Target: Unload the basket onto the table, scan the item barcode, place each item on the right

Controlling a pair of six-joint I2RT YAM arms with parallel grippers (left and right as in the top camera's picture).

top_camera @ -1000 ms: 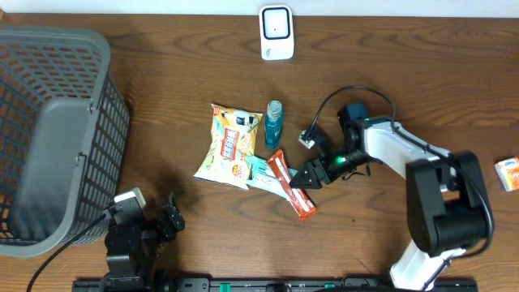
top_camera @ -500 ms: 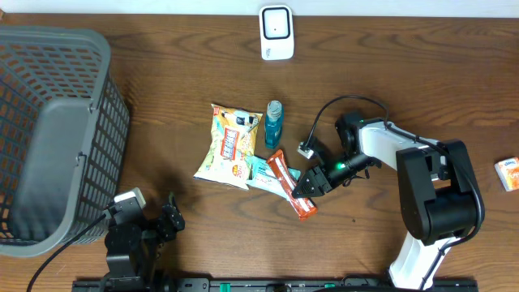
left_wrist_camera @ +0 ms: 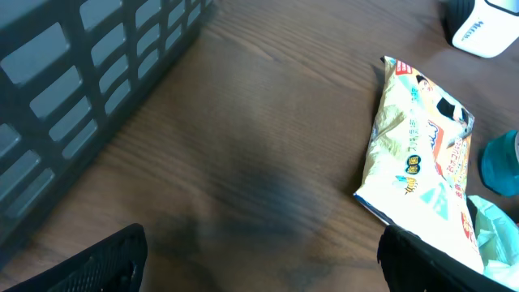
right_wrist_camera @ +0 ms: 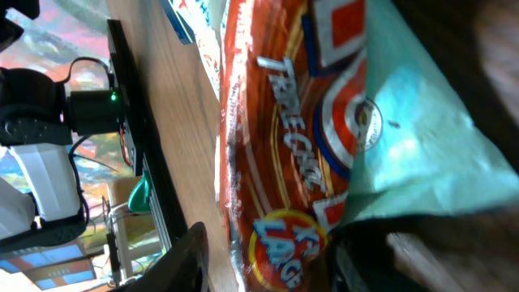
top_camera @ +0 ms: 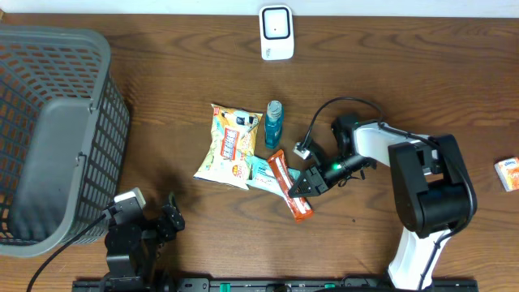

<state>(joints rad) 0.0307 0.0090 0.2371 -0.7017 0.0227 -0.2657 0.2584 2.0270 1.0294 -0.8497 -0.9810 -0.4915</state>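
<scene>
The item between my right jaws is an orange snack bar [top_camera: 282,170] in a shiny wrapper, lying flat at the table's middle with one end on a teal packet [top_camera: 259,169]. My right gripper [top_camera: 299,190] is low over the bar's near end. In the right wrist view the bar [right_wrist_camera: 284,122] fills the frame; one finger [right_wrist_camera: 188,261] stands a little off its edge and the other is against it, so the right gripper [right_wrist_camera: 263,264] is open around the bar. The white scanner [top_camera: 276,32] stands at the far edge. My left gripper [left_wrist_camera: 263,268] is open and empty.
A yellow chip bag [top_camera: 231,144] lies just left of the bar and a small blue bottle [top_camera: 274,123] just behind its far end. A large grey mesh basket [top_camera: 49,130] fills the left side. A small white and orange box [top_camera: 508,173] sits at the far right edge.
My right gripper moved down onto the snack bar's near end and its jaws narrowed around it. The left arm stayed still.
</scene>
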